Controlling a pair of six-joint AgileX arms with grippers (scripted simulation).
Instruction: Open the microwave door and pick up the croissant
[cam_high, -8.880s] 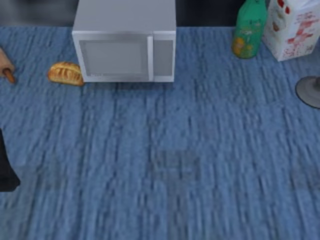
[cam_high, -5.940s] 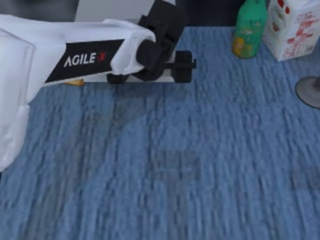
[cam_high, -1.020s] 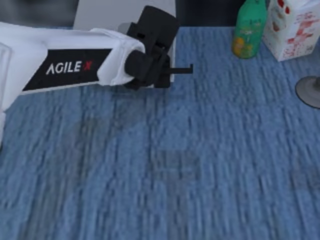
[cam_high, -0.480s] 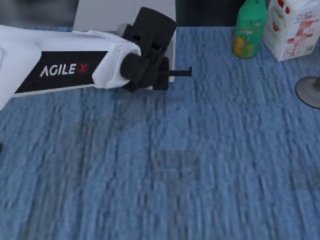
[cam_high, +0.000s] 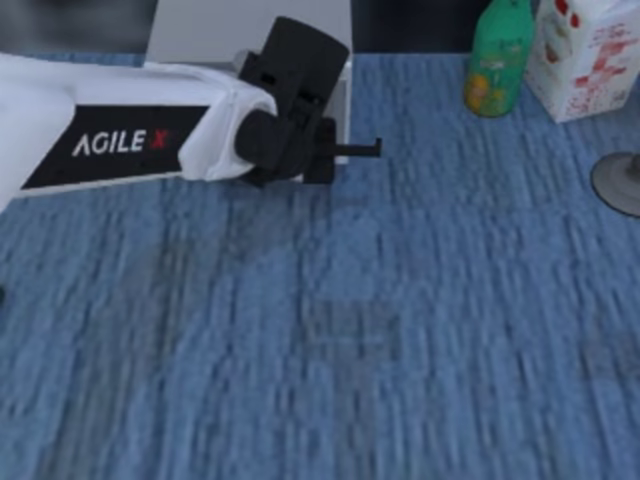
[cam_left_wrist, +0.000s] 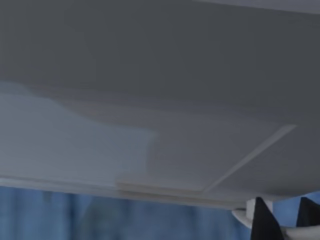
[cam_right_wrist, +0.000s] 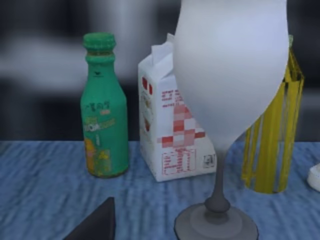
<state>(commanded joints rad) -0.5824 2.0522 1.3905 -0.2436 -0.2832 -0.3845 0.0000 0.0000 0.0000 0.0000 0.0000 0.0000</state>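
Note:
My left arm reaches across the front of the grey microwave (cam_high: 250, 30) at the back left of the table. It covers the microwave door and the croissant in the top view. The left gripper (cam_high: 360, 150) sits at the microwave's lower right front corner, by the control strip (cam_high: 342, 100). In the left wrist view a grey microwave panel (cam_left_wrist: 160, 75) fills most of the picture. The two dark fingertips of the left gripper (cam_left_wrist: 285, 222) stand apart, with blue cloth showing between them, just under that panel's edge. The right gripper (cam_right_wrist: 100, 225) is parked off the top view's right side.
A green bottle (cam_high: 498, 60) and a milk carton (cam_high: 585, 55) stand at the back right. A wineglass (cam_right_wrist: 225, 75) stands close in front of the right gripper, its foot (cam_high: 620, 182) at the right edge. A yellow container (cam_right_wrist: 272, 140) stands behind it. Blue cloth (cam_high: 350, 350) covers the table.
My left arm has shifted a little to the left. Its gripper has stayed almost in place at the microwave's corner.

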